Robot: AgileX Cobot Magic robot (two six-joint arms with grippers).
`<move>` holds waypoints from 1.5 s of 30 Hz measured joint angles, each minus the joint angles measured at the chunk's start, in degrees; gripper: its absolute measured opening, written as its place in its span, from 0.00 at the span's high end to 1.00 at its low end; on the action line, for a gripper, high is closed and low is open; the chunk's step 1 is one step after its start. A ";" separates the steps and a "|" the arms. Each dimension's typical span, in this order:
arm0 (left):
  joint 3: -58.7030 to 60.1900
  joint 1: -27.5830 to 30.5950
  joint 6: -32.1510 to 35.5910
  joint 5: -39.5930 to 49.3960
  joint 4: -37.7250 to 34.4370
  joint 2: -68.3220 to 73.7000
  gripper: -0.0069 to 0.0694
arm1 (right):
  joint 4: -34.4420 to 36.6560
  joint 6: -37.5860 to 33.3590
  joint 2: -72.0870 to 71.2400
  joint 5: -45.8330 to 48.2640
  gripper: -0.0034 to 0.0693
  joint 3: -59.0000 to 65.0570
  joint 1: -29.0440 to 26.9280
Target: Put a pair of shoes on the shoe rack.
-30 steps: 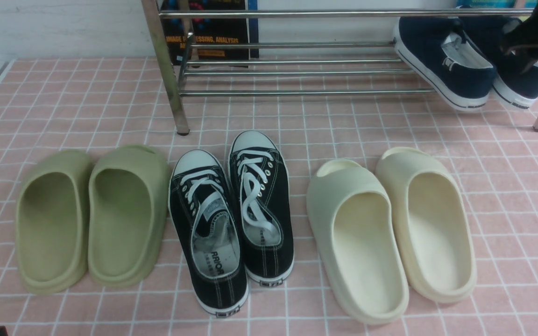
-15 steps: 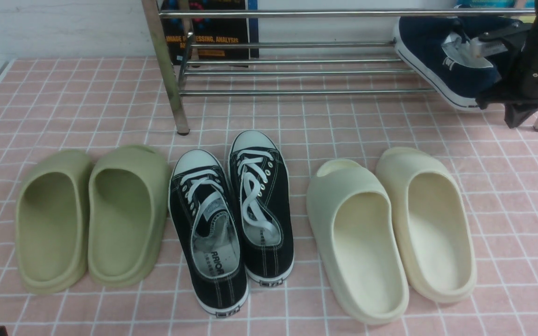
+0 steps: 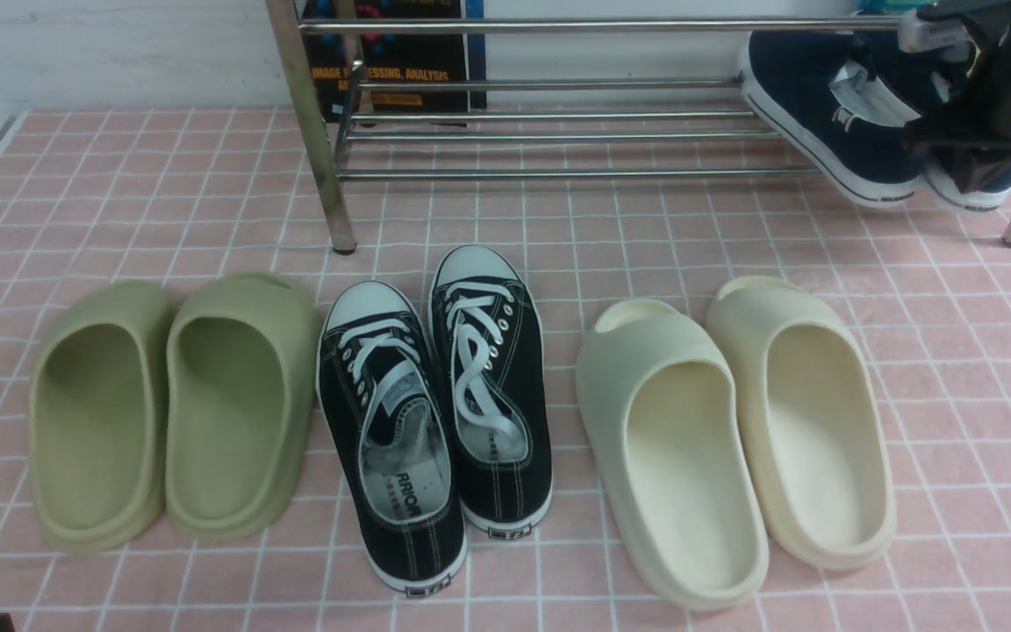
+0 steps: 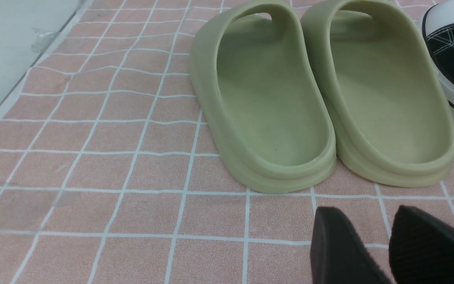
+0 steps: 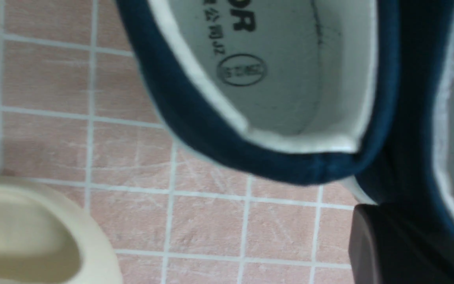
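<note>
Navy pair of shoes [image 3: 821,105] rests on the shoe rack [image 3: 558,174], right tool [image 3: 971,167] pressed together just beside their heels.

Shiny metal rack [image 3: 317,140], canvas shoes [image 3: 799,83]

A pink checked cloth [image 3: 119,175] covers the floor. On it lie green slides [image 3: 172,412] at 9 o'clock, black sneakers [image 3: 435,412] in the centre and cream slides [image 3: 734,430] at 3 o'clock. The shoe rack [image 3: 558,133] stands at 12 o'clock and carries the navy shoes [image 3: 830,123].
</note>
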 joint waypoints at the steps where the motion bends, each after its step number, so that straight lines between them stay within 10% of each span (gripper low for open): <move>1: 0.00 0.00 0.00 0.00 0.00 0.00 0.59 | 0.52 -0.36 -0.26 -0.08 0.97 0.00 0.06; 15: 0.00 0.00 0.00 0.00 0.00 0.00 0.59 | 11.51 -3.77 -32.64 -0.56 0.96 26.64 0.06; 28: 0.00 0.00 0.00 0.00 0.00 0.00 0.59 | 21.19 -8.47 -78.95 -21.85 0.96 66.04 0.06; 45: 0.00 0.00 0.00 0.00 0.00 0.00 0.59 | 22.79 -8.47 -103.54 -21.91 0.95 74.22 0.06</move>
